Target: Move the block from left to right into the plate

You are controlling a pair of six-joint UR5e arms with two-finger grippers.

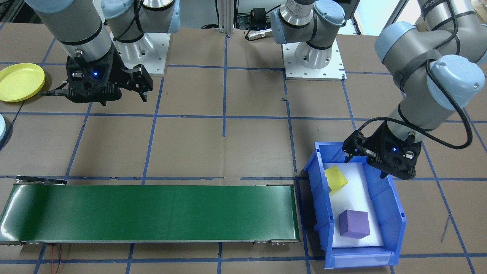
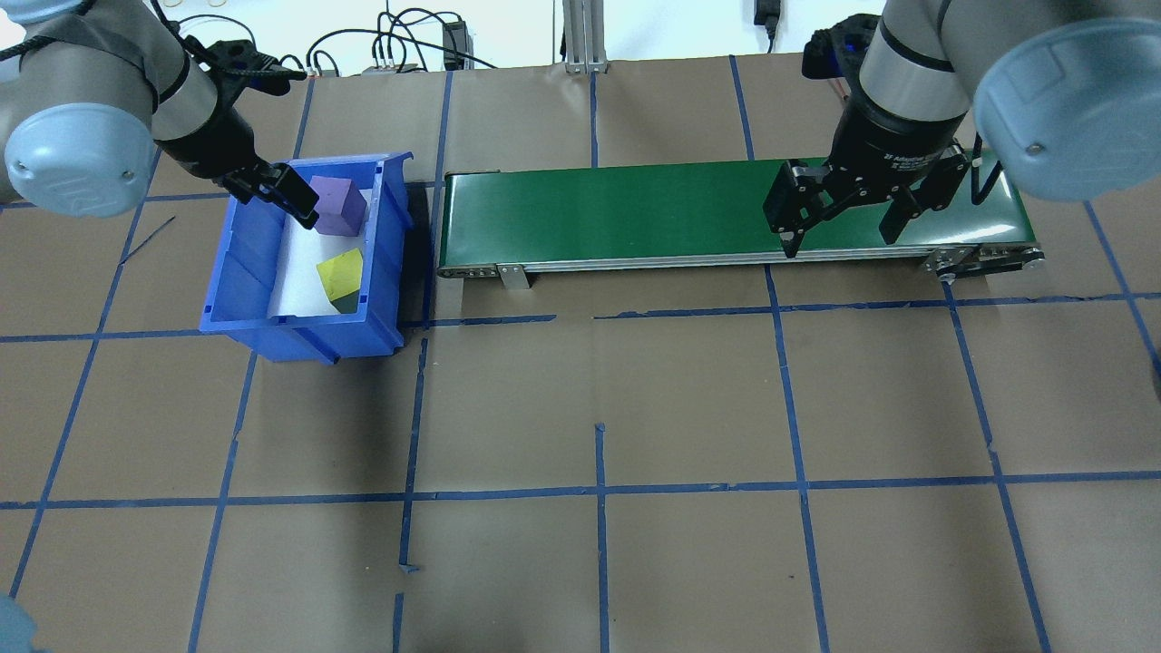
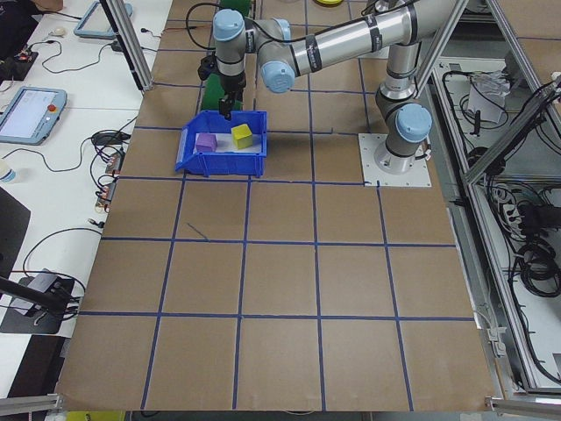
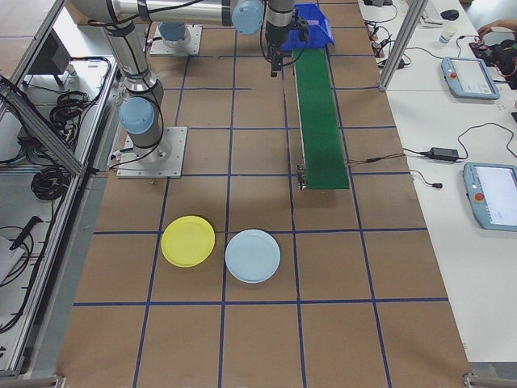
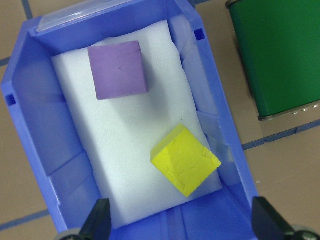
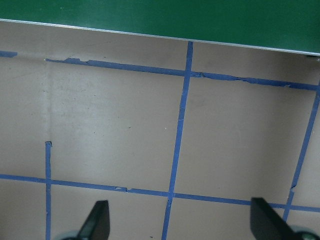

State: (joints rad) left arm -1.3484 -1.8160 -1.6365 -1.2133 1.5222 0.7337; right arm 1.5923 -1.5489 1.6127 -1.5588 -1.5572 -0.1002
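A purple block [image 1: 354, 224] and a yellow block [image 1: 335, 179] lie apart on white foam inside a blue bin [image 1: 396, 207]. In the left wrist view the purple block [image 5: 118, 69] sits at the far end and the yellow block [image 5: 185, 159] nearer my fingers. My left gripper [image 1: 365, 166] hovers open just above the bin's robot-side end, holding nothing. My right gripper [image 2: 839, 243] hangs open and empty over bare table, on the robot's side of the green conveyor [image 2: 635, 213]. A yellow plate [image 1: 21, 82] lies on the table on the right arm's side.
A light blue plate [image 4: 253, 255] lies next to the yellow plate [image 4: 188, 241]. The conveyor [image 1: 152, 211] stretches from the bin [image 2: 236, 304] toward the right arm. Both arm bases [image 1: 314, 62] stand on white mounting plates. Blue tape lines grid the brown tabletop.
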